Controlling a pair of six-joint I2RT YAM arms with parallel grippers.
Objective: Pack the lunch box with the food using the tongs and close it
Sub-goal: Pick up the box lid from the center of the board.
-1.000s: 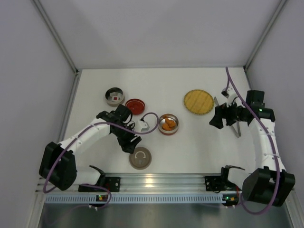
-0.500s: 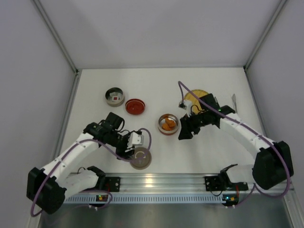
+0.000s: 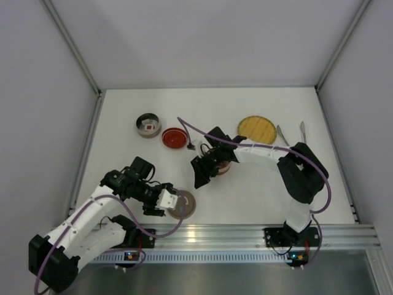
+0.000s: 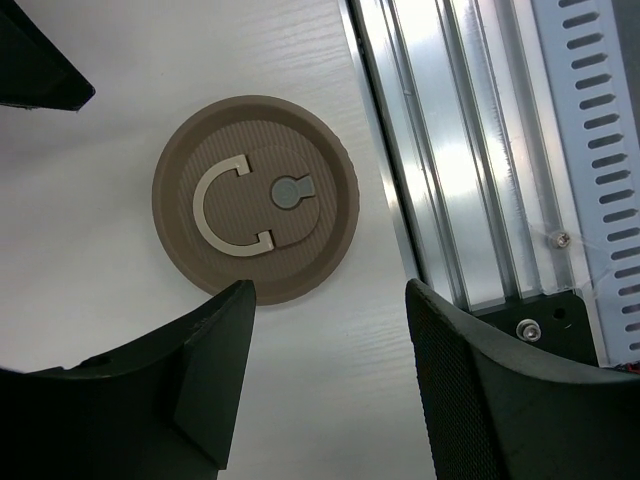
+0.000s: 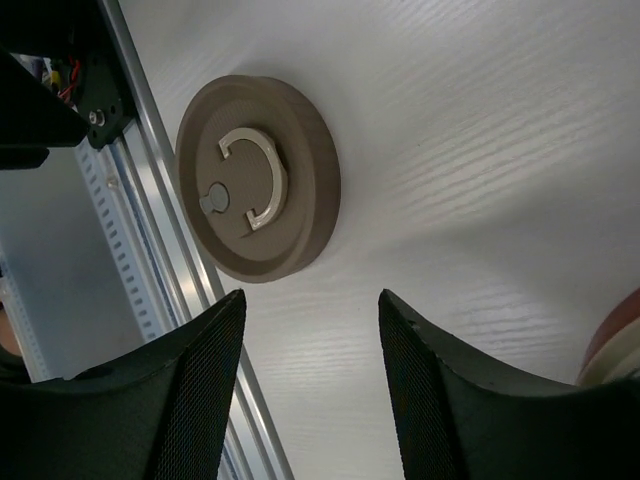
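The lunch box lies in parts: a brown lid (image 3: 182, 204) with a beige C-shaped handle near the front rail, a dark tin (image 3: 147, 125) holding one white-and-red food piece (image 3: 148, 127), a red tin (image 3: 175, 137), and a red-rimmed tin (image 3: 225, 167) mostly hidden under my right arm. The lid also shows in the left wrist view (image 4: 255, 198) and the right wrist view (image 5: 258, 178). My left gripper (image 3: 161, 201) (image 4: 330, 290) is open just left of the lid. My right gripper (image 3: 201, 173) (image 5: 312, 298) hangs open above bare table beyond the lid. The tongs (image 3: 280, 134) lie far right, their joint hidden by my right arm.
A round yellow plate (image 3: 256, 129) sits at the back right. The aluminium rail (image 4: 470, 180) runs along the near edge right beside the lid. White walls enclose the table on three sides.
My right arm swung from the tongs at the far right across to the middle, over the red-rimmed tin, its jaws narrowing. My left arm drew back toward the lid at the front.
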